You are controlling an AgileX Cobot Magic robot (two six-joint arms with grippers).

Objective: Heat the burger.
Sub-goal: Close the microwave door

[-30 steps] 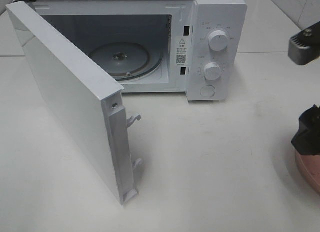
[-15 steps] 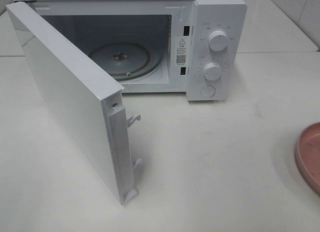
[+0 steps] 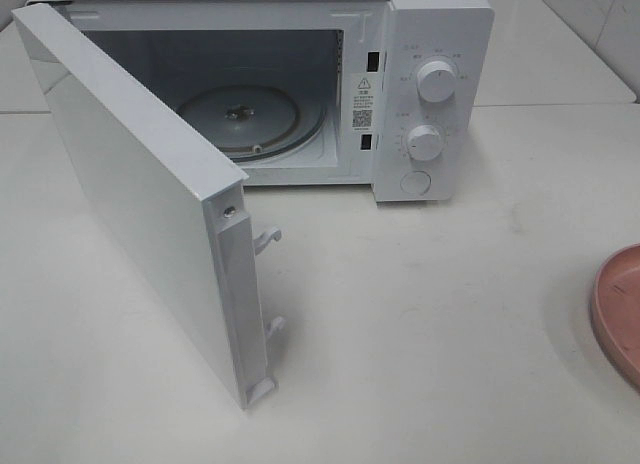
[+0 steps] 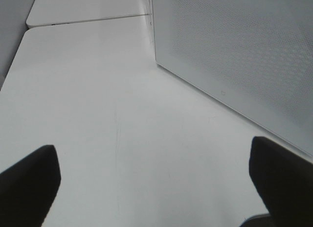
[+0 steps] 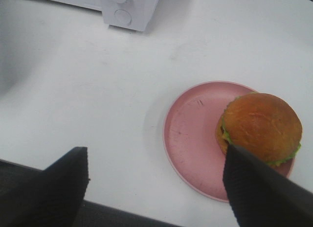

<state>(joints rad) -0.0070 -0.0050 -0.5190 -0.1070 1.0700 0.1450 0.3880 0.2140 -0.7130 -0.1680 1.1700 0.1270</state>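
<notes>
Gone from the high view since a second ago, right claw [image 5: 154,188] gaping above burger [image 5: 259,126]: soft, squashy, so grip bun sides gently; left claw [image 4: 154,188] wide, empty.

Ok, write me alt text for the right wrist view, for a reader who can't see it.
A burger sits on one side of a pink plate on a white table, seen from above between the two dark fingers of the open right gripper, which holds nothing. A white microwave's control corner shows at the far edge.
</notes>
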